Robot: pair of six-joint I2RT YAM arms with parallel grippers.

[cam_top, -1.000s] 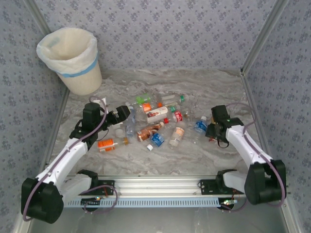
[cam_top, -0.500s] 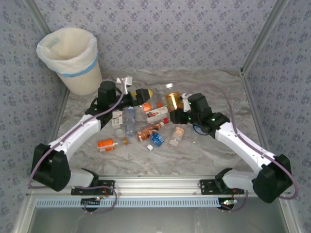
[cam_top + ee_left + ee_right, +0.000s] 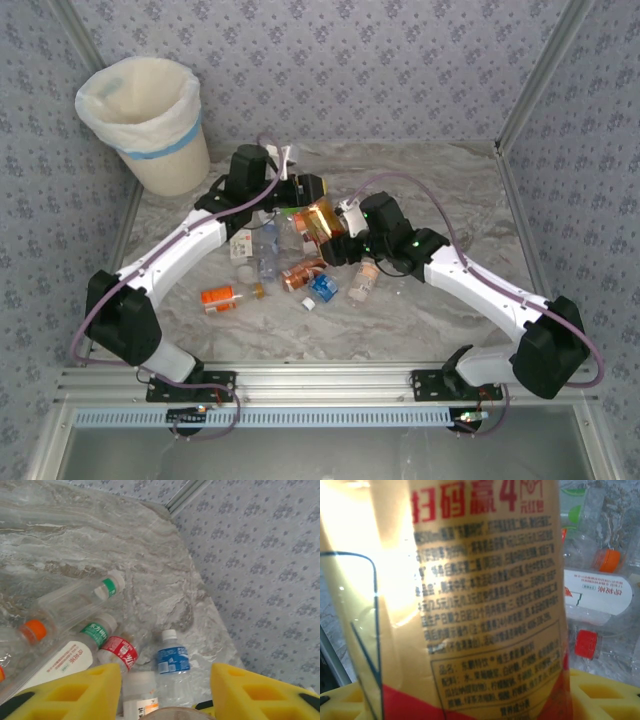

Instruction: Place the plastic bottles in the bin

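Bin [image 3: 170, 165] stands at the far left corner of the worktop [image 3: 430, 310], well apart from the plastic bottles [image 3: 305, 272] heaped mid-worktop. Over the heap, the right gripper [image 3: 336, 230] clamps a gold-labelled bottle [image 3: 485, 605]. Just beside it, the left gripper [image 3: 165, 690] hangs with its fingers spread wide.

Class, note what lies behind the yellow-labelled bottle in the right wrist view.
Clear bottles: orange cap, white label, red cap. The yellow-labelled bottle covers the rest.
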